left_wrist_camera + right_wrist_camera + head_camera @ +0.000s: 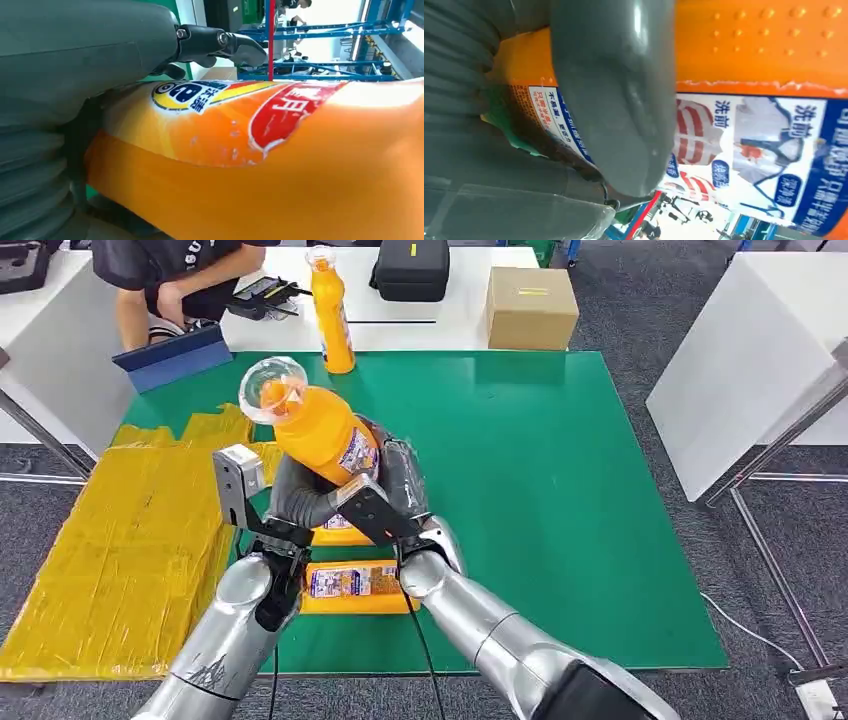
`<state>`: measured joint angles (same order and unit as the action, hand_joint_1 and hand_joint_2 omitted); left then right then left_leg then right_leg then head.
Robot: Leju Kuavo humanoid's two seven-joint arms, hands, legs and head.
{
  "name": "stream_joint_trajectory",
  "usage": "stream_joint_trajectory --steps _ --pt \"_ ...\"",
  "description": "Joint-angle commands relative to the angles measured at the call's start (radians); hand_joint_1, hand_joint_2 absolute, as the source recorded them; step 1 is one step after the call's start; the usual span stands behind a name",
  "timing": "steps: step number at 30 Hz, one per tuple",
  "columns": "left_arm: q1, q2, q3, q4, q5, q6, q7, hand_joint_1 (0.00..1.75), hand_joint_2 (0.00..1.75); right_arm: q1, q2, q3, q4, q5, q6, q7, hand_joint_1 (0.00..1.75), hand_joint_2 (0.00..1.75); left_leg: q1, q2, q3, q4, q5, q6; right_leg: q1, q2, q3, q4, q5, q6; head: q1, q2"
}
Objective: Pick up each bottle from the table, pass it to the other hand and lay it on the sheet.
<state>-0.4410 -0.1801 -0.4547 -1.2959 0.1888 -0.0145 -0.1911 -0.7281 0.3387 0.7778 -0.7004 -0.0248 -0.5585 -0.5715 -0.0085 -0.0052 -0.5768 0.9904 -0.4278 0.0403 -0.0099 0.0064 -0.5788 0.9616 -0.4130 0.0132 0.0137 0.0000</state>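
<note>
While both arms met over the near part of the green worktop [560, 490], the orange bottle [318, 430] was held by the right one, tilted with its clear cap toward the far left and clear of the surface. The left robot hand [300, 495] was open beside the lower body on the left; in the left wrist view its dark fingers [220, 42] stretched out straight, off the label, so it was not grasping the bottle. The right robot hand [395, 485] clasped the same lower body from the right, and the right wrist view showed its thick grey thumb [616, 100] pressed flat across the printed label, so it was grasping the bottle. This pose suited a transfer from one hand to the other, judged to be in progress; which hand was giving could not be told. Holding the bottle low on its body left the neck free and kept the weight near the palm. Two more orange bottles lay flat on the worktop beneath the arms [352, 582], and another stood upright at the far edge [332, 312]. The yellow sheet [110, 540] lay to the left, overlapping the worktop's left edge, with no bottle visible on it, so the placing step remained. A person sat beyond the far left corner [170, 280].
</note>
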Motion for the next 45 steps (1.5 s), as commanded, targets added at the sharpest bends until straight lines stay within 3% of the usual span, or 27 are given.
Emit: stream_joint_trajectory --steps 1,13,31,45 --pt "-0.052 -0.017 -0.018 0.071 -0.004 0.0 -0.001 0.0 1.75 -0.065 0.01 0.136 0.056 -0.005 0.037 0.018 1.75 1.75 0.0 0.0 0.002 0.001 -0.002 -0.003 0.0 -0.001 0.002 0.001 -0.002 -0.001 0.0 0.0" --pt "-0.05 -0.018 0.022 0.061 -0.018 0.026 -0.012 0.0 1.75 -0.058 0.01 0.223 0.095 0.008 0.004 0.059 1.75 1.75 0.001 -0.001 0.003 0.0 -0.002 -0.003 0.001 -0.002 0.004 0.0 -0.002 -0.001 0.0 0.0" --pt "-0.069 -0.013 0.043 0.062 -0.04 0.045 -0.012 0.0 1.75 -0.001 0.01 0.171 0.191 0.155 -0.047 0.074 1.75 1.75 0.001 -0.003 0.002 0.0 0.0 -0.002 0.001 -0.003 0.002 -0.001 -0.001 -0.001 0.0 0.0" --pt "-0.117 0.018 0.064 -0.016 -0.06 0.059 -0.01 0.0 1.75 0.019 0.01 0.121 0.27 0.162 -0.068 0.036 1.75 1.75 0.002 -0.004 0.005 0.002 -0.003 -0.006 0.002 -0.006 0.007 0.002 -0.004 -0.002 0.0 0.0"
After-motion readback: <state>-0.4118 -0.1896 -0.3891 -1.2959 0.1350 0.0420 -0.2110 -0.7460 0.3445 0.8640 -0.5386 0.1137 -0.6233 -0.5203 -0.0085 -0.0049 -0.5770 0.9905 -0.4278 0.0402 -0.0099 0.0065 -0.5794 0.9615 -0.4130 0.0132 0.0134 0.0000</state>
